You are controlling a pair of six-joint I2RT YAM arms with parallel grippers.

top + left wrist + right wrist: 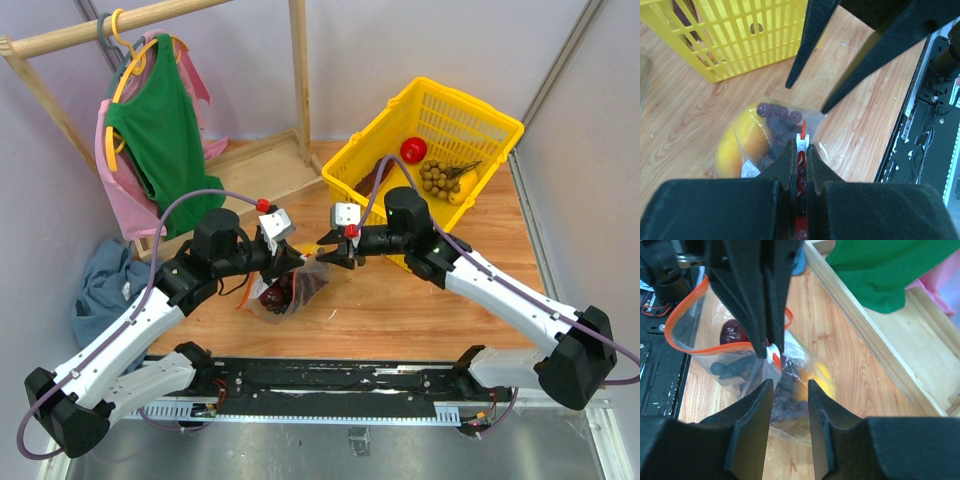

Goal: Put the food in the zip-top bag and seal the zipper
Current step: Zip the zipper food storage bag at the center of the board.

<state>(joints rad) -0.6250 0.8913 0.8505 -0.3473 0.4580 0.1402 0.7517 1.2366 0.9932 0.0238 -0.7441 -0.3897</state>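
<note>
**At the centre of the desk: bag loaded, mouth not yet sealed**

In the middle of the overhead view, on the desk point(400, 310), the zip-top bag point(290, 290) lies between the two arms. The left gripper point(800, 150) has its jaws pressed together on the zipper point(669, 334), right at a small white tab point(801, 140). The right gripper point(790, 385) hovers just beside that spot, its jaws parted to a narrow gap with nothing between them.

The bag is floppy and pinned at one point only, so a pull along the strip may drag the whole bag instead of closing it. At the left of the right wrist view the strip bows into an open loop. If the right jaws close on film rather than on the strip, that stretch would likely stay open.

The yellow basket point(468, 102), upper right of the overhead view, holds a red round fruit point(414, 150) and a brownish bunch point(438, 178). The bag holds a yellow-orange fruit, probably a mango, the grape bunch point(777, 117) and a dark red rounded fruit.
</note>
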